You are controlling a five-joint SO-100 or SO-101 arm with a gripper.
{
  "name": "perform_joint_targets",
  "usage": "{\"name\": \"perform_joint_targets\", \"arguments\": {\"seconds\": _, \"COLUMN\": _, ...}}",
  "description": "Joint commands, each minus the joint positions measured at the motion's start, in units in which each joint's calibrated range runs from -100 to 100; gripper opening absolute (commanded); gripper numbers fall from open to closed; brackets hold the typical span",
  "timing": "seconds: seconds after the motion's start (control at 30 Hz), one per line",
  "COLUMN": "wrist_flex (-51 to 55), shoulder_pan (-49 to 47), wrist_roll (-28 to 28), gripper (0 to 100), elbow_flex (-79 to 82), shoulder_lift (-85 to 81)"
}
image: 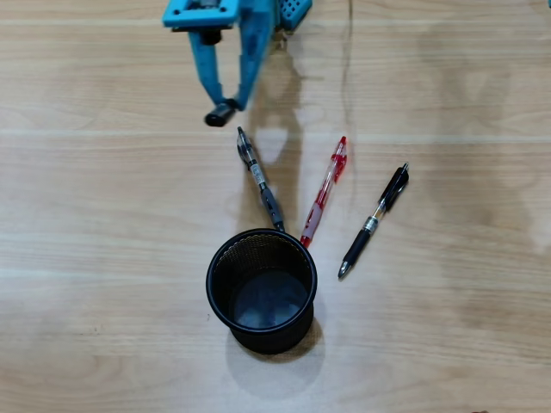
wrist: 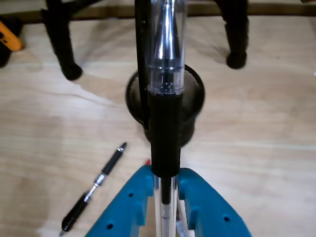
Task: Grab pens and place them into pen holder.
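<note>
My blue gripper (image: 228, 105) (wrist: 165, 190) hangs near the table's far edge, shut on a clear-barrelled pen (wrist: 165, 133) with a black rubber section; only its dark end (image: 220, 114) shows from above. The black wire-mesh pen holder (image: 261, 288) (wrist: 193, 101) stands upright closer to the front, apart from the gripper. Three pens lie flat between them: a clear one (image: 258, 181) whose tip touches the holder's rim, a translucent red one (image: 323, 191), and a black one with a silver band (image: 374, 221) (wrist: 94, 190).
Two black stand legs (wrist: 64, 49) (wrist: 236, 44) rest on the wood beyond the holder in the wrist view. An orange object (wrist: 10, 37) sits at that view's far left. A thin cable (image: 349, 52) runs down from the top edge.
</note>
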Motion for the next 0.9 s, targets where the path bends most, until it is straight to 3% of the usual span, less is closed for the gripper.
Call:
{"name": "perform_joint_targets", "arguments": {"seconds": 0.0, "wrist_flex": -14.04, "shoulder_pan": -2.48, "wrist_roll": -0.41, "gripper": 3, "elbow_flex": 3.85, "shoulder_lift": -2.64}}
{"name": "perform_joint_targets", "arguments": {"seconds": 0.3, "wrist_flex": -41.93, "shoulder_pan": -6.47, "wrist_roll": -0.16, "gripper": 3, "elbow_flex": 11.60, "shoulder_lift": -0.37}}
{"name": "perform_joint_targets", "arguments": {"seconds": 0.6, "wrist_flex": -70.77, "shoulder_pan": -5.56, "wrist_roll": -0.06, "gripper": 3, "elbow_flex": 4.93, "shoulder_lift": 18.19}}
{"name": "perform_joint_targets", "arguments": {"seconds": 0.87, "wrist_flex": -75.25, "shoulder_pan": -2.02, "wrist_roll": -0.11, "gripper": 3, "elbow_flex": -1.47, "shoulder_lift": 30.79}}
